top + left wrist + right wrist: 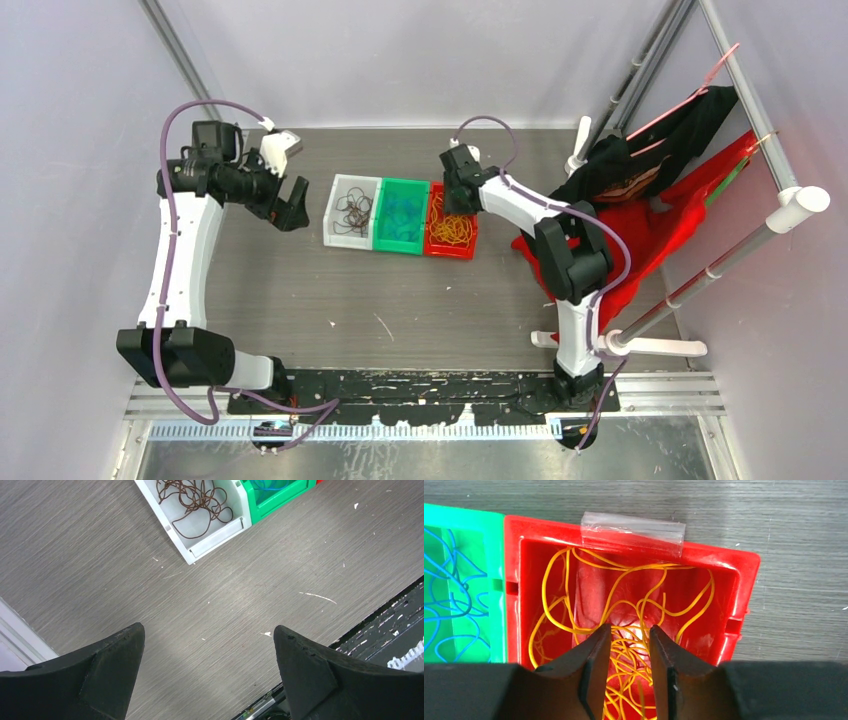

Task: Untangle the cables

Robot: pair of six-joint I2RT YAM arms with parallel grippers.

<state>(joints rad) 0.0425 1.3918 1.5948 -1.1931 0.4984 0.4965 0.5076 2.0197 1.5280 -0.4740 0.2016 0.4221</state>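
Observation:
Three bins stand side by side mid-table. The white bin (pixel 337 236) holds dark brown cables (pixel 354 212). The green bin (pixel 404 186) holds blue cables (pixel 402 220). The red bin (pixel 452 251) holds yellow-orange cables (pixel 456 231). My right gripper (pixel 452 196) hangs over the red bin (pixel 744 580), its jaws a little apart (pixel 630 628) above the yellow-orange tangle (pixel 624 575), gripping nothing that I can see. My left gripper (pixel 285 205) is wide open and empty (pixel 209 630) over bare table, left of the white bin (pixel 220 530) and its brown cables (pixel 192 495).
A clear plastic strip (pixel 634 530) is stuck over the red bin's far rim. A red cloth (pixel 665 235) and a black garment (pixel 650 150) hang on a white pipe rack (pixel 800 200) at the right. A black base plate (pixel 430 385) runs along the near edge.

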